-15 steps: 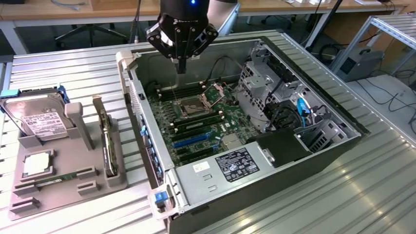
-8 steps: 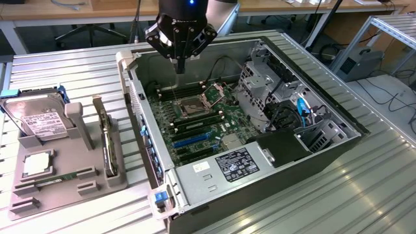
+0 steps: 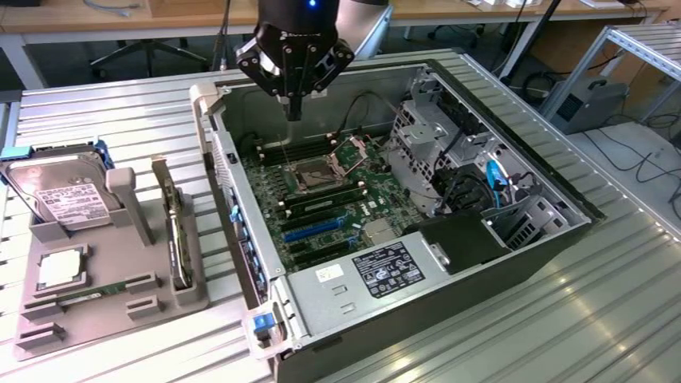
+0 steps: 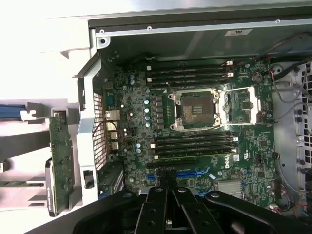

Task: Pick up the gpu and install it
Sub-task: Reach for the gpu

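Black jaws, closed on nothing, hang over the green motherboard, upright gpu apart.

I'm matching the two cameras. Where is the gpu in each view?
Exterior view: the gpu stands on edge in the grey holder, at the exterior view's left of the case.
Wrist view: the gpu is just outside the case's perforated wall.
Shared landmark: the CPU socket.
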{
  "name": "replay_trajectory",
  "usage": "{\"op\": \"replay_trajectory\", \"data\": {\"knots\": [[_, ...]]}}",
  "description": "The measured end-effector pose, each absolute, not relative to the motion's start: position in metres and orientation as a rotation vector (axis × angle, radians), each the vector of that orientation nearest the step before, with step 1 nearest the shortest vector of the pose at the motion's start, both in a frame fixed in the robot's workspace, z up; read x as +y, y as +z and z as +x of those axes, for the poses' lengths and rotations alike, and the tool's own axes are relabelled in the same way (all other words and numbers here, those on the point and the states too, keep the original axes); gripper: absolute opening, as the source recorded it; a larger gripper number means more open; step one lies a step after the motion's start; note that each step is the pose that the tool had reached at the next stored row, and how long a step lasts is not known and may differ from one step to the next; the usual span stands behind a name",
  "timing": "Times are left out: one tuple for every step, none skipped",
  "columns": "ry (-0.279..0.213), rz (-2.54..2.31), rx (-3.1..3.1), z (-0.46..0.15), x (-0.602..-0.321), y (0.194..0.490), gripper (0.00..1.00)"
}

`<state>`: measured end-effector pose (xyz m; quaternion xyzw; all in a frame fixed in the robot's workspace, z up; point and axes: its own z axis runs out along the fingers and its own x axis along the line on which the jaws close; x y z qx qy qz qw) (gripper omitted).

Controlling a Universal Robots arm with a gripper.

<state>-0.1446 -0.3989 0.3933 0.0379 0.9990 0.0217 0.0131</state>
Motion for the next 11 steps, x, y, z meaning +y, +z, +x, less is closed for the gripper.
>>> {"op": "replay_trajectory", "data": {"knots": [[0.068, 0.118, 3.112, -0.1449, -0.3989, 0.3933, 0.11], [0.068, 0.118, 3.112, -0.1451, -0.3989, 0.3933, 0.11], [0.068, 0.118, 3.113, -0.1453, -0.3989, 0.3933, 0.11], [0.068, 0.118, 3.112, -0.1455, -0.3989, 0.3933, 0.11], [0.068, 0.118, 3.112, -0.1457, -0.3989, 0.3933, 0.11], [0.068, 0.118, 3.112, -0.1459, -0.3989, 0.3933, 0.11], [0.068, 0.118, 3.113, -0.1461, -0.3989, 0.3933, 0.11], [0.068, 0.118, 3.112, -0.1463, -0.3989, 0.3933, 0.11], [0.068, 0.118, 3.112, -0.1465, -0.3989, 0.3933, 0.11], [0.068, 0.118, 3.112, -0.1467, -0.3989, 0.3933, 0.11], [0.068, 0.118, 3.112, -0.1469, -0.3989, 0.3933, 0.11]]}}
